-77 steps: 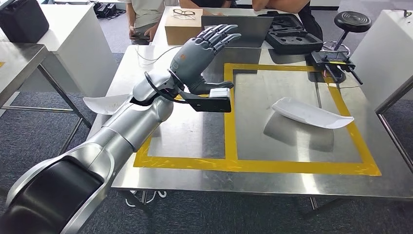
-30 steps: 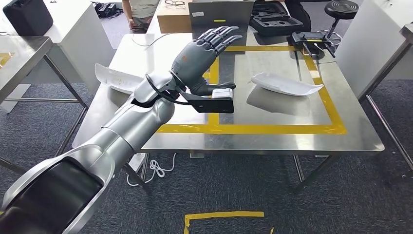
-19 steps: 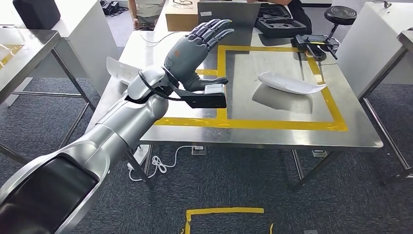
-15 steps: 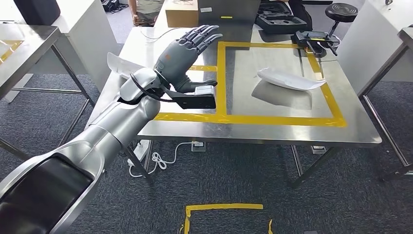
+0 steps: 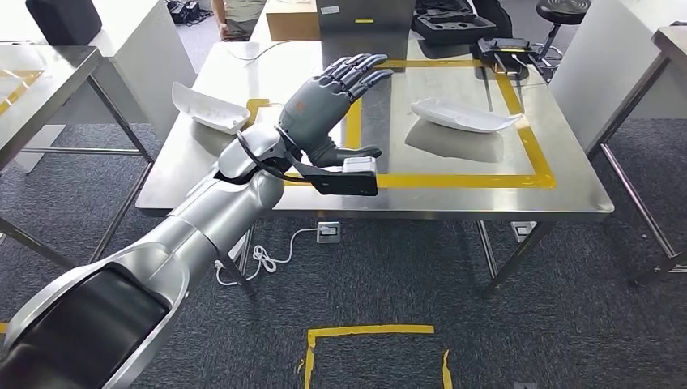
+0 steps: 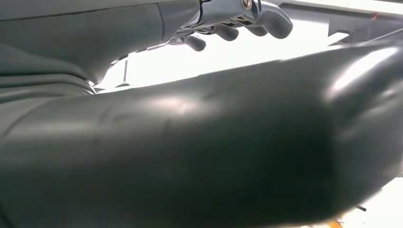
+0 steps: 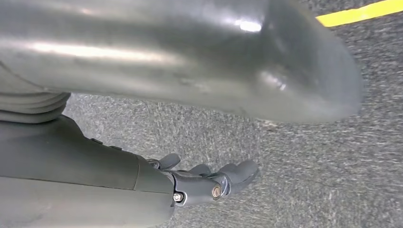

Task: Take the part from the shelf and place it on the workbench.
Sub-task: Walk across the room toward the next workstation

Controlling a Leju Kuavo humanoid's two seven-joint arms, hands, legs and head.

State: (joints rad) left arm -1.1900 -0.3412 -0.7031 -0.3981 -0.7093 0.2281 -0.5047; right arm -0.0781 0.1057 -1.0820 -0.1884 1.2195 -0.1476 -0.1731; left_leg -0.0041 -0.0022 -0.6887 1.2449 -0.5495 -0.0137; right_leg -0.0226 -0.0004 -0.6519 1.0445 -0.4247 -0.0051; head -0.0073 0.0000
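Two white curved parts lie on the steel workbench (image 5: 454, 194): one (image 5: 463, 115) inside the yellow tape frame (image 5: 454, 180), the other (image 5: 209, 108) near the bench's left edge. My left hand (image 5: 328, 101) is raised over the bench between them, palm flat, fingers spread, holding nothing. In the left wrist view my left hand (image 6: 237, 19) has its dark fingers stretched out behind the thick thumb. My right hand (image 7: 204, 183) hangs over grey carpet with its fingers loosely extended and nothing in them.
At the bench's far end stand a cardboard box (image 5: 292, 20), a dark panel (image 5: 364, 20), a black case (image 5: 450, 20) and a black device (image 5: 506, 53). A person (image 5: 235, 14) stands behind. Another steel table (image 5: 40, 73) is left; yellow floor tape (image 5: 369, 332) lies near me.
The whole picture has shifted: the camera has moved back from the bench, and more floor shows. My left hand stays raised and spread; both white parts lie where they were.
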